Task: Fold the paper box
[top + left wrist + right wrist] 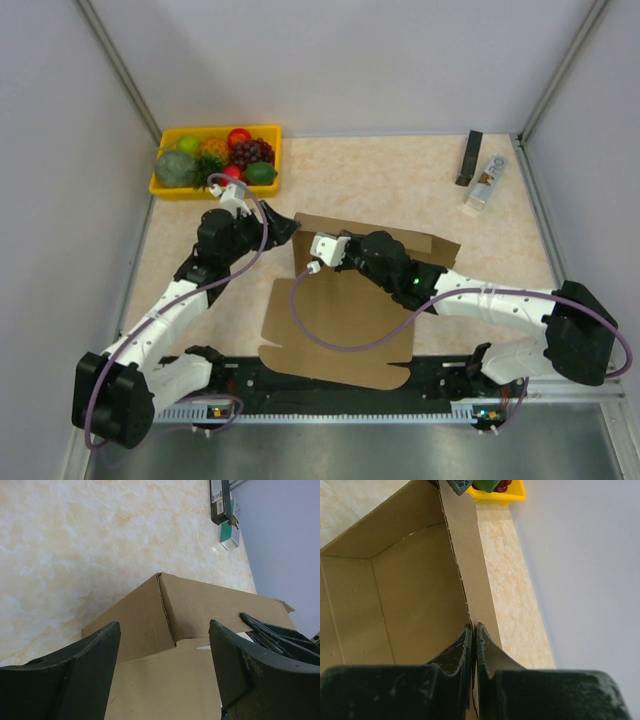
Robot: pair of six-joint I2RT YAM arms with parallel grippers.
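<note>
Marbled tabletop (400, 170) under your paper box (340, 310): your right gripper (474, 635) pinches its raised side wall, your left gripper (164, 627) hangs spread wide at an upright corner.

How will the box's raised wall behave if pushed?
The paper box is probably light: thin cardboard. Its raised wall likely hinges at the crease rather than staying stiff. The right pincer, pinching that wall, should limit sliding.

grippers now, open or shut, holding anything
left gripper: open, holding nothing
right gripper: shut on the paper box wall
</note>
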